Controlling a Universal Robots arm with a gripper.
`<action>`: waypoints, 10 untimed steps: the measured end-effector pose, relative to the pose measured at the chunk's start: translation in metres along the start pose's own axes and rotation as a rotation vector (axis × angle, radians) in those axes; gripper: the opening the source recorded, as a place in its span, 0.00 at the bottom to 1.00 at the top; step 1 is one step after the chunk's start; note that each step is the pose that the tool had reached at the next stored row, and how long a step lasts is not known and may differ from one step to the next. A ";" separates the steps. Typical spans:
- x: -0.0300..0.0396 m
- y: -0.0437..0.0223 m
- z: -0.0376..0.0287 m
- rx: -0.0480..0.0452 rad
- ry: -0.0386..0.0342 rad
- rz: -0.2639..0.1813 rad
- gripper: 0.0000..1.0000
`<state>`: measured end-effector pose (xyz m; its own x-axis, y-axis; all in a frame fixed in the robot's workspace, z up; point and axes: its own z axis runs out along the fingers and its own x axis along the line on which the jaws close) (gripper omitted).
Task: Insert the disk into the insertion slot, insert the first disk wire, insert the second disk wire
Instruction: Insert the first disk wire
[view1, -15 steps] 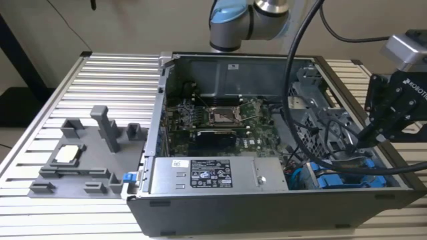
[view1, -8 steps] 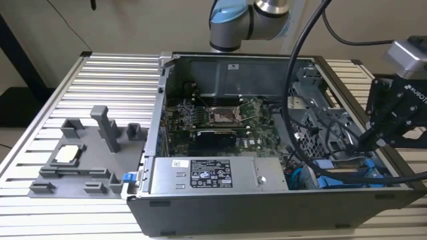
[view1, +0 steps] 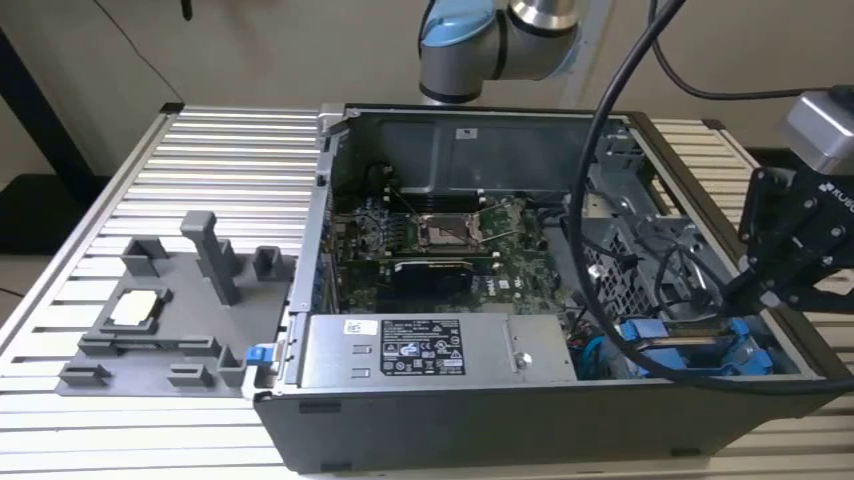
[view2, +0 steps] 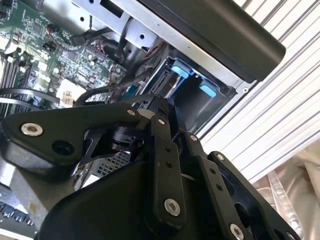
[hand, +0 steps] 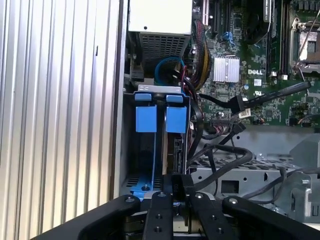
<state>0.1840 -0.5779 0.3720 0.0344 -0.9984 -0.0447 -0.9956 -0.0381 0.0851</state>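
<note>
The disk's blue carrier (hand: 161, 118) sits in the insertion slot (hand: 150, 150), a drive bay in the corner of the open computer case (view1: 561, 420). Its two blue tabs face the camera, and the metal body is mostly hidden in the bay. In the exterior view the carrier (view1: 667, 345) shows at the case's lower right. My gripper (hand: 173, 179) hangs just above the bay, fingers nearly closed, most likely on something thin between them; it also appears as the gripper (view2: 159, 102) and the gripper (view1: 737, 298). A loose black wire with a flat plug (hand: 238, 105) lies beside the bay.
The motherboard (view1: 441, 240) and the silver power supply (view1: 414, 350) fill the case. Black cables (hand: 220, 155) loop over the metal cage next to the bay. A grey fixture plate (view1: 160, 330) with posts lies on the slatted table at the exterior view's left.
</note>
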 end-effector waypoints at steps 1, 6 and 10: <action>0.0003 0.0000 0.0005 0.0001 -0.0018 0.000 0.19; 0.0005 -0.0002 0.0028 -0.0058 -0.0146 -0.001 0.19; 0.0005 -0.0006 0.0069 -0.0053 -0.0324 -0.003 0.19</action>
<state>0.1840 -0.5781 0.3650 0.0342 -0.9964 -0.0771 -0.9951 -0.0412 0.0902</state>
